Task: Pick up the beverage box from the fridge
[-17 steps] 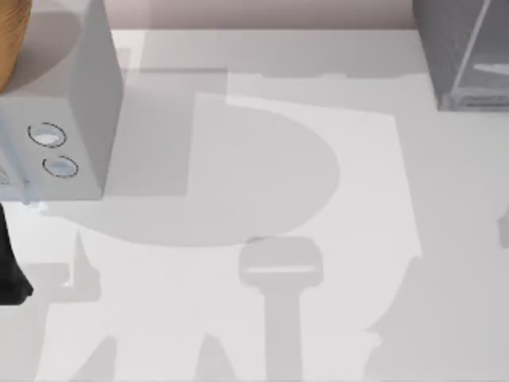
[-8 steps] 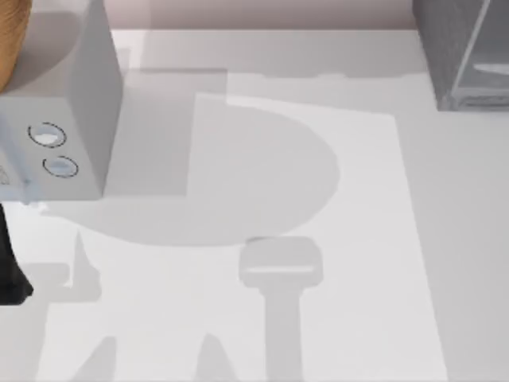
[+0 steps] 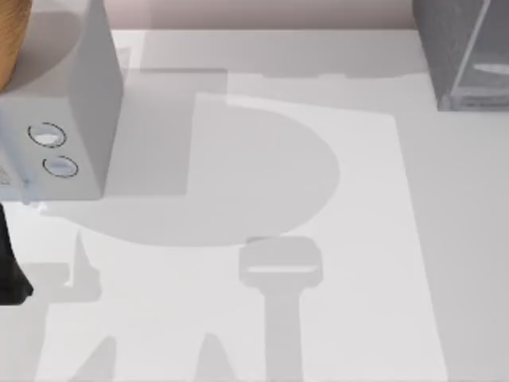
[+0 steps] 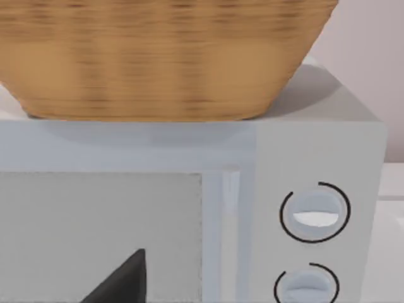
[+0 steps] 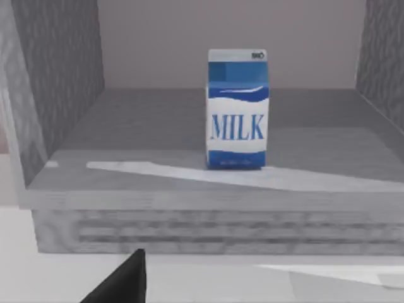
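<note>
The beverage box (image 5: 237, 108) is a blue carton with white patches and the word MILK. It stands upright on the floor of the fridge (image 5: 60, 82), a little way back from the front ledge. The fridge's dark-grey walls rise on both sides of it. My right gripper (image 5: 120, 285) shows as a black tip in front of the ledge, short of the carton and apart from it. In the top view the fridge (image 3: 457, 48) stands at the table's far right corner. My left arm (image 3: 9, 274) is parked at the left edge, and my left gripper (image 4: 120, 284) faces the dial box.
A light grey box with two round dials (image 3: 56, 151) (image 4: 315, 214) stands at the far left, with a woven basket (image 3: 6, 44) (image 4: 164, 57) on top of it. Broad shadows lie across the white table (image 3: 262, 334).
A grey piece at the top view's right edge and the jagged shadow beside it have gone from the table's right side. The left arm has not moved.
</note>
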